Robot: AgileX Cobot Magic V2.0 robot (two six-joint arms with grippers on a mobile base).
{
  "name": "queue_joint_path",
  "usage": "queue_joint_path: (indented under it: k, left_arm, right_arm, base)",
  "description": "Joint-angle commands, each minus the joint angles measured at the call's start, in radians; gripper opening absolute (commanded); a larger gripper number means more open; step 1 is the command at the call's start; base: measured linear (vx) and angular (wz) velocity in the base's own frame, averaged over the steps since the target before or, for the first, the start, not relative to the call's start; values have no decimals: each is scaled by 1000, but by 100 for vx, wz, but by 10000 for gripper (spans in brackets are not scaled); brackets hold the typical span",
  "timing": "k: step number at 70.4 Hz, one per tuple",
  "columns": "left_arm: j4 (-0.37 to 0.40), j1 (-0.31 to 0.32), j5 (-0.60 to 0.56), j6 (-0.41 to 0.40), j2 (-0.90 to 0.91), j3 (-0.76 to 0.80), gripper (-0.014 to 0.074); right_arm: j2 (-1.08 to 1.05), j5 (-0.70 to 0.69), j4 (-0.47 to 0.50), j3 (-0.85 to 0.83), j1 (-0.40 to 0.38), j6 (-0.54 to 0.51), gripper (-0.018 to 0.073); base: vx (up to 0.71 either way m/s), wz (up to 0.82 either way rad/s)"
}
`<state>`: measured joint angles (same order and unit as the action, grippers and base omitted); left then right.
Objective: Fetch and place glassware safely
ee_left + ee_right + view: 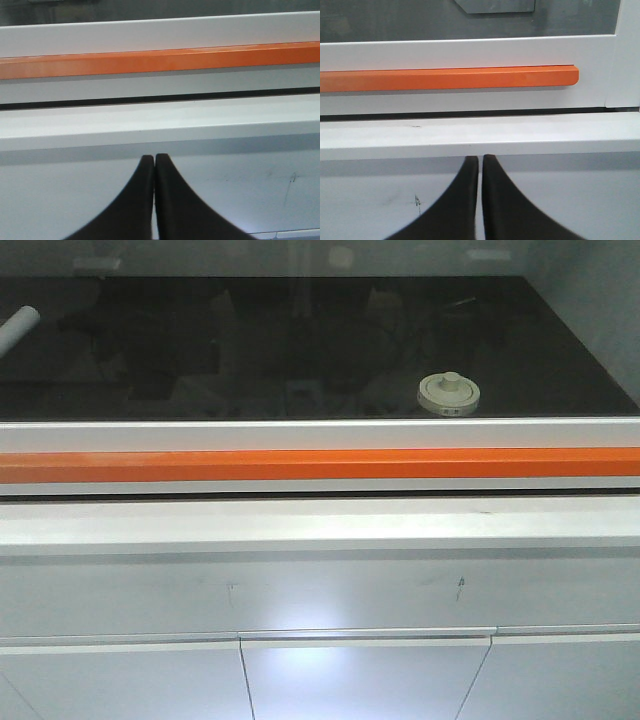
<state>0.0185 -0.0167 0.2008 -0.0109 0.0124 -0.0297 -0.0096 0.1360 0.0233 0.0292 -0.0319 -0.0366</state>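
The glassware [448, 393], a squat jar with a round cream-white lid and centre knob, stands on the dark surface behind a glass sash, right of centre in the front view. Neither gripper shows in that view. In the left wrist view my left gripper [153, 158] is shut with nothing in it, its black fingers [172, 200] pressed together in front of a white cabinet face. My right gripper [480, 159] is likewise shut and holds nothing, a thin slit between its fingers [505, 205], below a white ledge.
An orange handle bar [320, 464] runs across the white sash frame [320, 432]; its right end [572, 76] shows in the right wrist view. A white cylindrical tube [17, 326] lies at far left on the dark surface. White cabinet doors [365, 680] sit below the ledge [320, 525].
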Motion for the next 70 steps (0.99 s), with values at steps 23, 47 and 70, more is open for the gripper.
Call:
queue_joint_path:
  k: [23, 47, 70]
  left_arm:
    - [10, 5, -69, -8, 12, -26, -7]
    - [10, 5, -133, -9, 12, -24, -7]
    - [10, 5, -503, -91, 8, 33, -7]
  right_arm:
    - [-12, -82, -10, 18, 1, -4, -3]
    - [-12, -130, -8, 18, 1, -4, -3]
    - [-9, -386, -8, -75, 1, -3, -3]
  base:
    - [0, 0]
    - [0, 0]
    - [0, 0]
